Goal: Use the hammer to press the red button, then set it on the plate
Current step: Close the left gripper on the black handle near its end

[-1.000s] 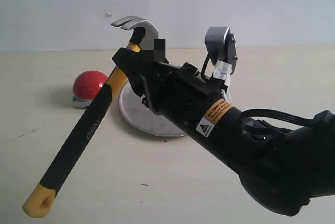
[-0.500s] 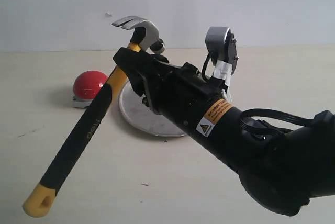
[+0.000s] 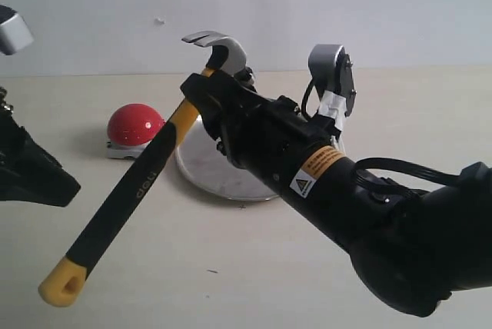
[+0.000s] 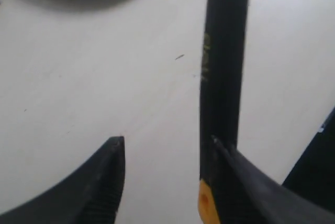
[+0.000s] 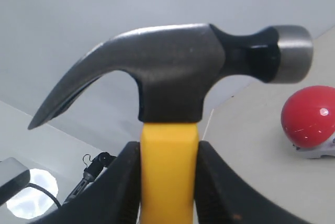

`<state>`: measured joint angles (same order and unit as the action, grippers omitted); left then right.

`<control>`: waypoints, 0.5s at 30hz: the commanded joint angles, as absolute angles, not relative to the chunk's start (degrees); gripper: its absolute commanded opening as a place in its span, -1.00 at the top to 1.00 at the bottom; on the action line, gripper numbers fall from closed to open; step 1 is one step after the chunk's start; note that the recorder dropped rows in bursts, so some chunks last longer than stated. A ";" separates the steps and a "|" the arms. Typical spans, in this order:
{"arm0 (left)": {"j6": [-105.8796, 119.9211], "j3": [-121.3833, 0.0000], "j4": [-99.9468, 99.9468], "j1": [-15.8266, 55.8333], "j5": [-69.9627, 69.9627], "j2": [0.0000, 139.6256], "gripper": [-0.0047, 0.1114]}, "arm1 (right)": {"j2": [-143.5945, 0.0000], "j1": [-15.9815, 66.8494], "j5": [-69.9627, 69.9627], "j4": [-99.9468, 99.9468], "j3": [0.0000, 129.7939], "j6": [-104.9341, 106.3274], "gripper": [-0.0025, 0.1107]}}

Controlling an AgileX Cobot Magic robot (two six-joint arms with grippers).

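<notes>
Hammer (image 3: 146, 183): airborne, tilted, head above the plate's (image 3: 201, 167) far side.

Right gripper (image 5: 168, 179) clamps the yellow neck. The head has edged slightly away from the red button (image 3: 135, 124), which looks unpressed. Left gripper (image 4: 166, 143) is newly arrived, jaws apart beside the black handle, perhaps to steady it. Cream table (image 3: 231, 283), plain pale wall (image 3: 346, 6).

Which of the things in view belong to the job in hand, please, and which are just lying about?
Job: hammer, held in the right claw; red button; plate.
Lying about: no loose item that I can see; only the table, the wall and the open left claw near the handle.
</notes>
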<state>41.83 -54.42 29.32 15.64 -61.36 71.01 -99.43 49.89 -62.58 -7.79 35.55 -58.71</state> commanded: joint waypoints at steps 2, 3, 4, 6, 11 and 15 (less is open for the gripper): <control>56.76 -51.35 39.16 16.10 -60.76 71.81 0.05 | -99.44 50.00 -65.82 -8.92 36.39 -58.60 0.96; 56.89 -50.74 39.75 16.10 -60.17 72.07 0.02 | -99.71 50.00 -65.92 -9.08 36.39 -58.60 0.96; 56.89 -50.46 39.86 16.10 -59.56 72.35 0.00 | -99.90 50.00 -66.17 -9.08 36.39 -58.60 0.96; 56.89 -49.81 39.73 16.10 -59.51 73.10 -0.06 | -99.96 50.00 -66.17 -9.37 36.39 -58.60 0.96; 56.89 -49.50 40.50 16.10 -58.53 74.23 -0.08 | -99.96 50.00 -66.17 -10.26 36.39 -58.39 0.96; 56.89 -49.50 40.71 16.10 -58.16 74.73 -0.08 | -99.96 50.00 -66.07 -10.38 36.39 -58.39 0.96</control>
